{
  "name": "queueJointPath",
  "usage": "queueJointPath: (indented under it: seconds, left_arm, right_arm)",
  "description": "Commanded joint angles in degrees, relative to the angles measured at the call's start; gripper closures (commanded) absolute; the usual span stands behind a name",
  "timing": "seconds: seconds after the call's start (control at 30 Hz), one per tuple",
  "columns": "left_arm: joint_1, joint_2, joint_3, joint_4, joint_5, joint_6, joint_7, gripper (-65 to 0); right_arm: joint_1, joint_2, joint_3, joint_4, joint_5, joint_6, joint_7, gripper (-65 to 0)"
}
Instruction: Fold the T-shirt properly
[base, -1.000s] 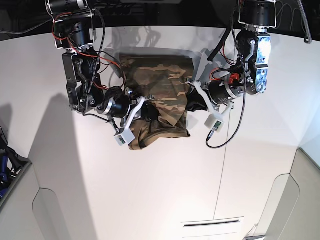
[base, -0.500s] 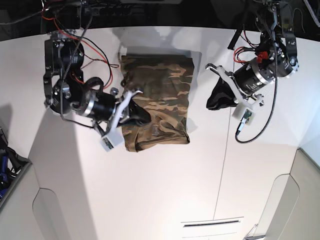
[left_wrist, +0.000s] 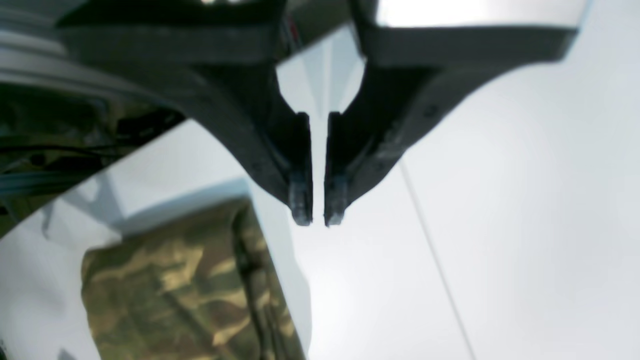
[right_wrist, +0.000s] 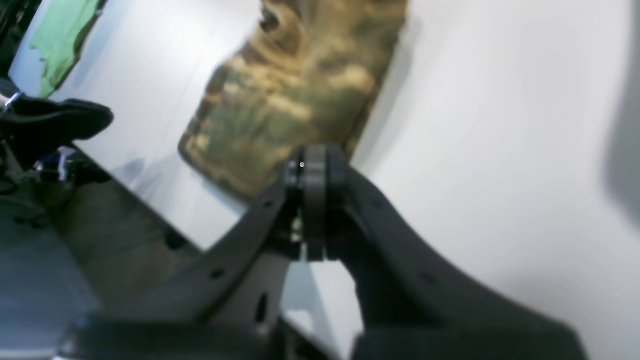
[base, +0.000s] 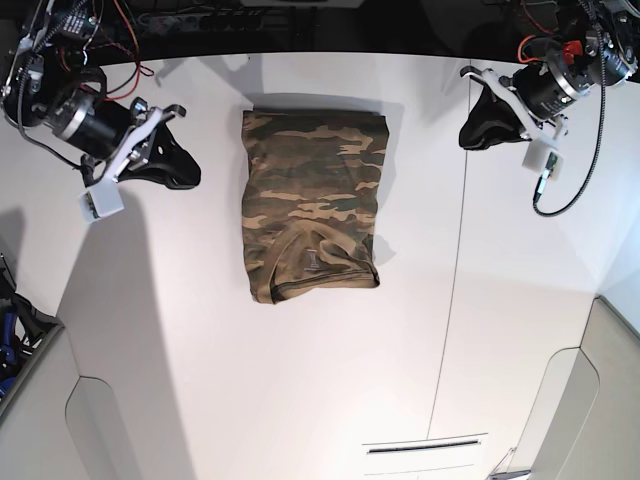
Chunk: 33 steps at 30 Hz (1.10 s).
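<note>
The soft camouflage T-shirt (base: 312, 205) in olive green, brown and tan lies flat on the big white table (base: 250, 400). In the base view it sits a little above the middle, toward twelve o'clock. It is a neat, tall rectangle, with no sleeves sticking out. The neck part shows near its bottom end, at about six o'clock on the shirt. It looks like the folding is done, or very nearly done.

The right gripper (base: 172, 168), black with white arm parts, is at about nine o'clock from the shirt. It is well apart from the cloth. In its wrist view the right gripper (right_wrist: 315, 165) has its two fingers pressed tight together, and nothing is between them. The shirt (right_wrist: 295, 100) lies past it, toward twelve o'clock in that view.

The left gripper (base: 490, 120) is at about two o'clock from the shirt, also well apart. In its own wrist view the left gripper (left_wrist: 317, 212) has only a thin gap between its fingertips (left_wrist: 300, 202). It holds nothing. The shirt (left_wrist: 190, 290) shows down at seven o'clock there.

Both arms are probably out to the sides so they do not bump or drag the folded shirt. With empty hands pulled away, the shirt can rest without being messed up. A thin dark line (base: 455, 300) runs down the table at the shirt's three o'clock side.
</note>
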Motion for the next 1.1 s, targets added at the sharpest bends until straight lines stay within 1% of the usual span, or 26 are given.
queueJointPath:
  seconds: [0.0, 0.03, 0.1, 0.2, 0.43, 0.53, 0.6, 0.7, 0.8, 0.87, 0.93, 0.97, 1.07]
  left_arm:
    - [1.2, -0.5, -1.2, 1.1, -1.9, -0.9, -0.2, -5.4]
    - [2.1, -0.5, -2.1, 1.1, -2.6, -0.9, 0.3, -5.4]
    - [4.1, -0.5, -3.6, 1.1, -3.7, -0.9, 1.3, -5.4]
    - [7.6, -0.5, -4.5, 1.1, -4.0, -0.9, 2.9, -5.4]
    - [19.6, -0.5, -4.1, 1.1, -4.0, -0.9, 3.7, -5.4]
    - [24.7, -0.5, -2.3, 0.8, -4.0, -0.9, 3.6, -5.4]
    - [26.8, -0.6, -0.1, -0.1, -3.1, -0.9, 3.3, -5.4]
    - [27.3, -1.7, 4.6, -3.4, 1.9, -0.9, 1.9, -5.4]
    - [27.3, -4.2, 10.5, -10.4, 8.3, -0.9, -3.0, -5.4]
    - [27.2, -6.6, 14.9, -16.7, 12.0, -0.9, -7.6, -5.4]
    - [26.4, -8.8, 19.4, -23.5, 16.1, -0.9, -13.0, -5.4]
    - [25.5, -9.6, 21.6, -26.8, 17.8, -0.9, -14.5, -5.4]
    - [20.5, -11.5, 28.8, -36.1, 21.0, -0.9, -14.6, -5.4]
  right_arm:
    - [-1.2, 1.1, 1.3, 1.5, 2.6, 0.5, 0.6, 0.0]
    - [-2.6, 1.7, 2.3, 1.7, 3.3, 1.3, 0.6, 0.0]
    - [-5.1, 2.9, 3.7, 1.7, 4.4, 1.2, 0.1, 0.0]
    - [-9.4, 5.0, 3.8, 1.7, 4.9, 1.2, -1.2, 0.0]
    - [-20.5, 9.4, 3.2, 1.7, 5.1, 1.3, -1.3, 0.0]
    - [-24.3, 10.6, 2.3, 1.1, 5.1, 1.2, -1.0, 0.0]
    - [-26.0, 10.6, 1.4, -0.3, 5.1, 1.3, -1.0, 0.0]
    - [-26.3, 10.6, -1.7, -4.0, 3.7, 1.3, -1.1, 0.0]
    - [-26.3, 10.9, -7.5, -9.8, -0.2, 1.2, -1.0, 0.0]
    - [-26.2, 11.9, -12.5, -14.8, -1.9, 1.2, -0.6, 0.0]
    - [-26.1, 12.9, -17.5, -20.4, -5.3, 0.9, 2.4, 0.0]
    - [-26.0, 13.4, -19.6, -23.1, -7.5, 0.8, 4.5, 0.0]
    - [-25.9, 13.7, -25.0, -31.3, -14.9, 0.8, 12.4, 0.0]
